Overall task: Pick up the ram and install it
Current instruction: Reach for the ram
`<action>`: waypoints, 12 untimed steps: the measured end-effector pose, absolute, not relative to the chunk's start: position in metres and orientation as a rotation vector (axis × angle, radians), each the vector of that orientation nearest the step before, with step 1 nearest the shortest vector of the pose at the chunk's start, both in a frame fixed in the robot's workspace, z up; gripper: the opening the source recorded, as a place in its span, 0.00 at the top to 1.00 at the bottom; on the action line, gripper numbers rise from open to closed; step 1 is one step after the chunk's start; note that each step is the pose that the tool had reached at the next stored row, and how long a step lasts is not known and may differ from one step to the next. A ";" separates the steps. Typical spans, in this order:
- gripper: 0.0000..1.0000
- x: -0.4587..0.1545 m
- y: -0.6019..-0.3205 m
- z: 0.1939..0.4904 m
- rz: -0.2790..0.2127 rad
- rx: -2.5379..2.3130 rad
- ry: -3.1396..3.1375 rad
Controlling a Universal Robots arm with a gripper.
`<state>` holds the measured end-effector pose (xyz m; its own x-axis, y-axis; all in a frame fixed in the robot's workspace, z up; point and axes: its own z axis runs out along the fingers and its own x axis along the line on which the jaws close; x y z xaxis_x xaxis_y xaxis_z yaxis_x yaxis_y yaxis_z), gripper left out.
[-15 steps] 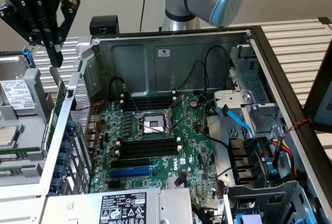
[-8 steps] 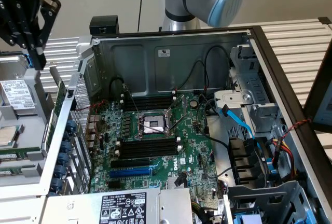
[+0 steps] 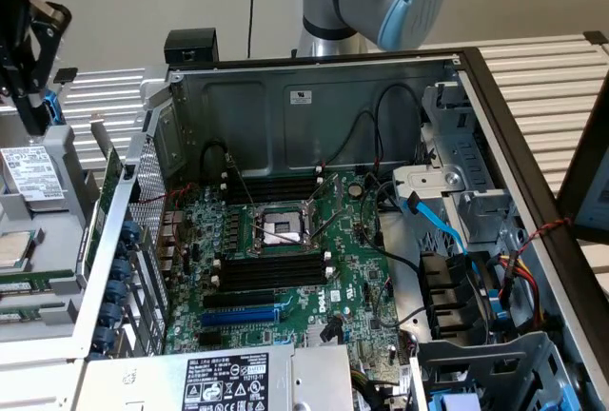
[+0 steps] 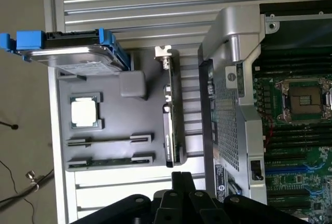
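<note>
The ram (image 4: 110, 160) is a thin green stick lying edge-up in a holder of the grey parts tray (image 4: 150, 146); its green edge also shows in the exterior view (image 3: 27, 283). My black gripper (image 4: 181, 177) hovers above the tray, off to one side of the ram and well apart from it, with its fingers shut together and nothing between them. In the exterior view the gripper (image 3: 34, 111) hangs at the far left over the tray. The black memory slots (image 3: 271, 269) lie on the motherboard (image 3: 354, 287) inside the open computer case, beside the processor socket (image 3: 282, 228).
The tray also holds a hard drive (image 4: 72, 58) in blue brackets, a loose processor (image 4: 85, 112) and an upright card (image 4: 171, 125). The case wall (image 3: 119, 240) stands between tray and motherboard. A blue expansion slot (image 3: 238, 317), cables and a drive cage (image 3: 476, 240) crowd the case.
</note>
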<state>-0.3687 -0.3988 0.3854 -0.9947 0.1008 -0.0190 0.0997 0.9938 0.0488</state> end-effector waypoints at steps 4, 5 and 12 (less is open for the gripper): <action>0.90 -0.387 -0.399 0.383 0.075 0.157 3.115; 0.90 -0.391 -0.399 0.383 0.074 0.157 3.115; 0.90 -0.413 -0.399 0.379 0.074 0.157 3.124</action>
